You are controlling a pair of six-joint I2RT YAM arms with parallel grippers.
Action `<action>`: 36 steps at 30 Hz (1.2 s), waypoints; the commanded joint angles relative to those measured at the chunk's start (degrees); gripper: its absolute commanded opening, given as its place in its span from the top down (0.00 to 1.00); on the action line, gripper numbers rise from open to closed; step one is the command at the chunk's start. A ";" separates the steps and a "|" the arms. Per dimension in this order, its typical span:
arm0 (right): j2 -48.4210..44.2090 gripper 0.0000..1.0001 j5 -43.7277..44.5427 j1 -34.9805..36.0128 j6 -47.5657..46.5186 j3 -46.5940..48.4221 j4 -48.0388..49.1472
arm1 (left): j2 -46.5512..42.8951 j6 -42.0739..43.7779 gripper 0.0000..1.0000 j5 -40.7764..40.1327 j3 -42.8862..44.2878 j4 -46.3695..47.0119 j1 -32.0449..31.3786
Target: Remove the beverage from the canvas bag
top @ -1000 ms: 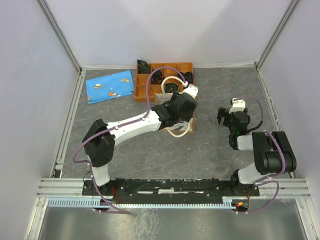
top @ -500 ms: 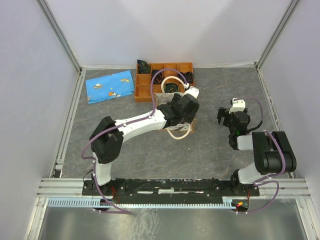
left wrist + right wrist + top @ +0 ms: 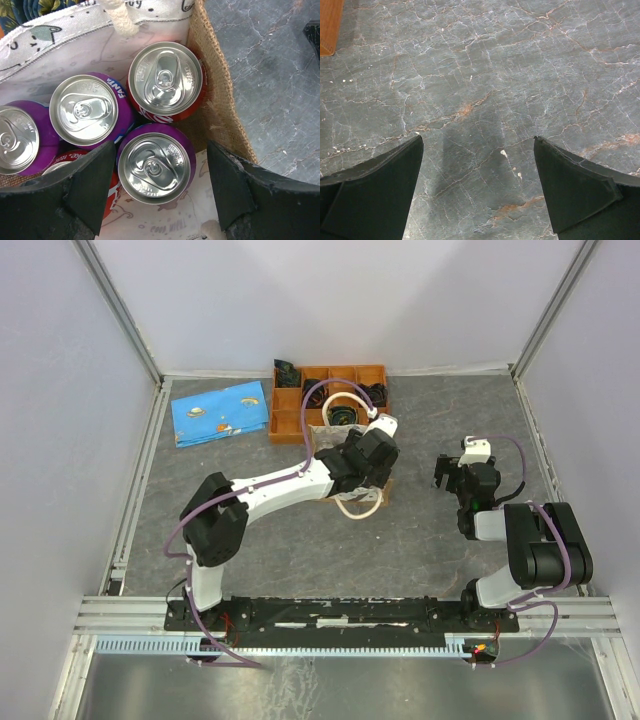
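Canvas bag (image 3: 60, 35) stands on the desk (image 3: 480, 75), just on the near side of the orange wooden tray (image 3: 280, 430), packed with upright soda cans. Left end effector (image 3: 157, 175) hangs over the bag's mouth, jaws wide, fingers flanking a purple can (image 3: 156, 163) without gripping it. A red can (image 3: 165, 76) touches that one. Right end effector (image 3: 477, 185), wide and empty, hovers over the desk, right of the bag.

Left arm (image 3: 270, 488): stretched from near-left base to table centre, wrist directly over canvas bag (image 3: 356, 506), hiding most of it; one off-white loop handle shows on near side.
Right arm (image 3: 530, 545): folded at right, well apart from bag.
Wooden tray (image 3: 285, 420): far centre, just behind bag.
Blue cloth (image 3: 220, 412): left of tray.
Grey marbled table (image 3: 420, 540).
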 commanded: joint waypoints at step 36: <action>-0.19 0.01 -0.15 -0.05 -0.69 1.67 1.36 | 9.55 -0.49 0.97 5.58 1.63 -6.89 -0.35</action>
